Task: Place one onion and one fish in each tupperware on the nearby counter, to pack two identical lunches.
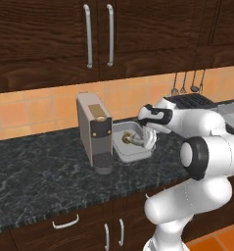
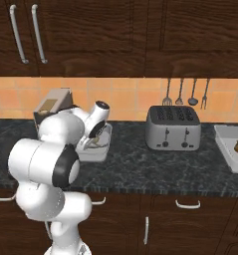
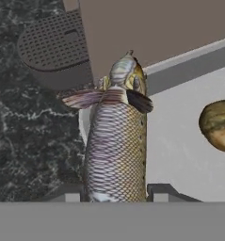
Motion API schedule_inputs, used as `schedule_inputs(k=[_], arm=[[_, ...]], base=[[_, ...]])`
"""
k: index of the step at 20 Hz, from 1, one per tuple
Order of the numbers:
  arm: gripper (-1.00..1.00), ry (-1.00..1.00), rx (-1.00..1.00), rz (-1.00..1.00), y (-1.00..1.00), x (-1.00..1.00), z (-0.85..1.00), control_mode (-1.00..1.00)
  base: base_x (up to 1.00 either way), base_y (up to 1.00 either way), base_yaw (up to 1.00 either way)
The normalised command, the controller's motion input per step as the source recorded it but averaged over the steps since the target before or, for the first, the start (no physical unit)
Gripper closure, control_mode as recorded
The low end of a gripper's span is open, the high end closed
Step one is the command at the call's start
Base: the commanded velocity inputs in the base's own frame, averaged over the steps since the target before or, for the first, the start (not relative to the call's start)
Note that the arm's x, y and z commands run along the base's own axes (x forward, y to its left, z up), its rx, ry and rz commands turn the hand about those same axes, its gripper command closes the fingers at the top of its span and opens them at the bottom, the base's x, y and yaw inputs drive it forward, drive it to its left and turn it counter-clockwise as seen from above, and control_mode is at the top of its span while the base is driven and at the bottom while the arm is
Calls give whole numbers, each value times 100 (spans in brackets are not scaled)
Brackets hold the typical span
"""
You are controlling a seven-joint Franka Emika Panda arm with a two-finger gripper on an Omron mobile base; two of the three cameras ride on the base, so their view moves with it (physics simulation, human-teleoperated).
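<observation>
The pincer (image 3: 115, 192) is clamped on a fish (image 3: 117, 146), holding it by the tail end so it can drop in. The fish hangs over the edge of a box (image 3: 180, 141) that already has an onion (image 3: 218, 124). The box sits on the surface (image 1: 35, 171) beside a coffee machine (image 1: 94, 130).

Glossy white rounded arm (image 1: 206, 162) segments, dark joint rings; small dark end effector (image 3: 115, 190) tips.

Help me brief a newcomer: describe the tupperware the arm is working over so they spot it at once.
On the counter, find the coffee machine. The tupperware sits just right of it, a shallow grey tray under the gripper, unlike the far tray beyond the toaster.
</observation>
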Motion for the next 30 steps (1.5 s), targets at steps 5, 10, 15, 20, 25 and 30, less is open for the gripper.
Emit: schedule_inputs(k=[5, 10, 15, 20, 25, 30], arm=[[100, -20, -8, 6, 0, 21, -35, -100], [100, -7, -1, 6, 10, 33, -2, -100], [100, -1, -1, 5, 16, 50, -9, -100], [100, 0, 0, 1, 14, 53, -17, -100], [100, 0, -2, 0, 9, 43, -39, -100], [-100, 0, -3, 0, 12, 14, -24, -100]], base=[[0, 0, 0], [0, 0, 0], [0, 0, 0], [0, 0, 0], [0, 0, 0], [0, 0, 0]])
